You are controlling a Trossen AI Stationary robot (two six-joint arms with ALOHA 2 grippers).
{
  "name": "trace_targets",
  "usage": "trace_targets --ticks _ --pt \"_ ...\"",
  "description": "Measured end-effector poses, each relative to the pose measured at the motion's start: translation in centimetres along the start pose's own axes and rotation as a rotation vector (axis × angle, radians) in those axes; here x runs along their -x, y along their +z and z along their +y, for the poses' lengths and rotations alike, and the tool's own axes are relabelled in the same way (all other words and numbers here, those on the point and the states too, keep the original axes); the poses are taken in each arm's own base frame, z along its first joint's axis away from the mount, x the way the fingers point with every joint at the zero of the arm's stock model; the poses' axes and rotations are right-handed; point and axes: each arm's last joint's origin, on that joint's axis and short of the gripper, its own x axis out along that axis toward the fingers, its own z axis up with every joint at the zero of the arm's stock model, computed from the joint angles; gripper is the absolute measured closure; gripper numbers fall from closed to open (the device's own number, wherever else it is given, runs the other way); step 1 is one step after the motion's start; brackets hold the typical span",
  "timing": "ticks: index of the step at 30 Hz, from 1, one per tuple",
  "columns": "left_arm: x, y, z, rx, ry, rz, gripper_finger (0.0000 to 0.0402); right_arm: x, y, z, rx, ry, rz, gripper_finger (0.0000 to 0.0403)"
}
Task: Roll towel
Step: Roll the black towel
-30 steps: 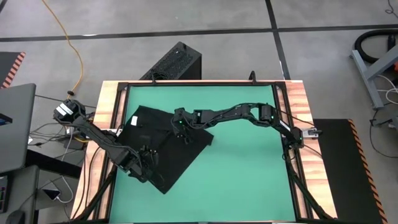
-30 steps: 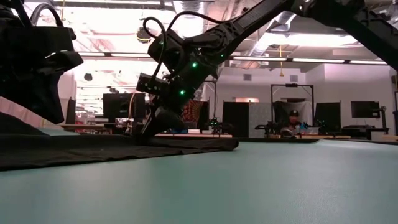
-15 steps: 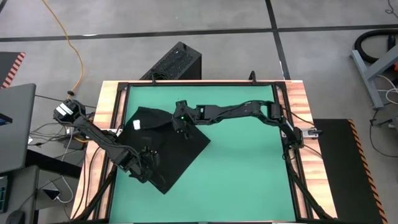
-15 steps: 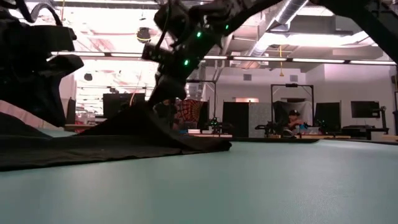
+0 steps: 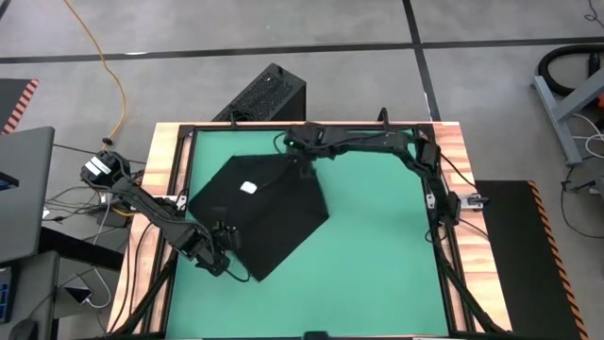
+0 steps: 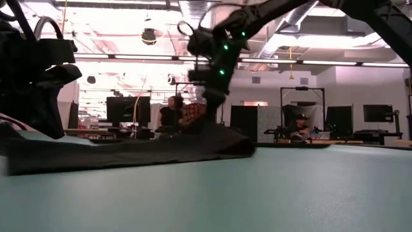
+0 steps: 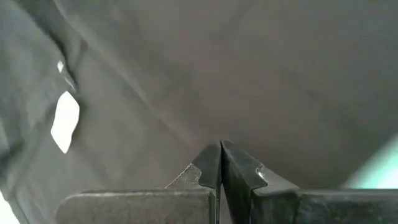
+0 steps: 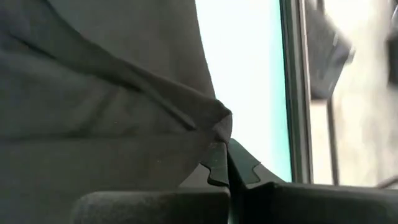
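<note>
The black towel [image 5: 264,212] lies spread on the green table as a tilted square, with its white tag [image 5: 248,187] showing on top. The tag also shows in the left wrist view [image 7: 64,121]. My right gripper [image 5: 304,157] is shut on the towel's far corner, near the table's far edge. My left gripper [image 5: 225,242] is shut on the towel at its near-left edge. In the low view the towel [image 6: 129,151] stretches from the left gripper [image 6: 38,109] to the right gripper [image 6: 215,103]. My left gripper is shut on the towel's near-left edge [image 7: 211,134], coming from the table's near left. Its own fingers hide the place of contact. The cloth runs away from them, low over the table. My right gripper pinches the towel's far corner [image 8: 219,123] between its two fingers, as a bunched fold. The fingers slant down from the far right. The corner is raised a little, and the cloth slopes down from it to the table.
A black ribbed box [image 5: 264,94] stands on the floor beyond the table's far edge. Bare green table [image 5: 377,246] lies to the right of the towel and in front of it. The dark frame rail [image 8: 298,93] runs close by the right gripper.
My right gripper has gone up and toward the table's far edge and right with the towel's corner. The part that was folded over has opened out, so the towel now lies spread with the tag on top. The near-left edge has stayed at my left gripper.
</note>
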Motion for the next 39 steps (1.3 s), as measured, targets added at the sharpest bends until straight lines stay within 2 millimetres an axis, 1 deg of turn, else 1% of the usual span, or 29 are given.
trace_targets --ticks 2,5,9,12,15,18,20,21,25,29,31,33,36,39 --pt "0.0 -0.1 0.0 -0.005 -0.007 0.017 0.0401 -0.5 -1.0 -0.4 -0.036 0.012 0.067 0.0402" --pt "-0.1 -0.3 0.1 -0.001 -0.001 0.02 0.0401 -0.6 -2.4 -0.8 -0.105 0.037 0.187 0.0402" --pt "-0.7 -1.2 0.1 0.01 0.018 0.014 0.0401 -0.3 -3.9 -0.7 -0.237 0.048 0.336 0.0402" --pt "-1.3 -1.8 0.1 0.048 0.025 -0.008 0.0401 0.2 -4.8 -0.2 -0.34 0.053 0.452 0.0402" --pt "-1.4 -1.7 0.0 0.078 0.026 -0.051 0.0401 1.0 -5.7 1.0 -0.395 0.078 0.581 0.0403" --pt "-1.4 -1.2 -0.1 0.078 0.03 -0.099 0.0401 1.3 -6.3 3.2 -0.388 0.105 0.654 0.0403" --pt "-1.4 -0.9 -0.2 0.068 0.03 -0.133 0.0402 1.4 -6.7 5.2 -0.392 0.153 0.701 0.0403" --pt "-1.3 -0.7 -0.3 0.068 0.031 -0.152 0.0401 1.3 -6.8 6.1 -0.395 0.175 0.706 0.0403" --pt "-1.1 0.2 -0.5 0.046 0.044 -0.25 0.0402 1.2 -6.4 9.9 -0.404 0.24 0.632 0.0403" --pt "-1.0 0.9 -0.7 -0.007 0.039 -0.304 0.0402 2.4 -5.7 12.6 -0.425 0.227 0.584 0.0403" --pt "-1.1 0.9 -0.8 -0.009 0.015 -0.329 0.0402 3.1 -5.7 13.5 -0.387 0.177 0.578 0.0403" --pt "-1.4 0.5 -0.9 -0.015 -0.01 -0.357 0.0402 3.5 -5.9 13.8 -0.375 0.117 0.574 0.0403" --pt "-1.8 0.0 -0.9 0.002 -0.033 -0.435 0.0402 3.3 -5.9 13.3 -0.399 0.095 0.579 0.0403" --pt "-2.5 -0.9 -0.6 0.03 -0.071 -0.463 0.0402 3.1 -6.0 12.8 -0.418 0.058 0.574 0.0403"
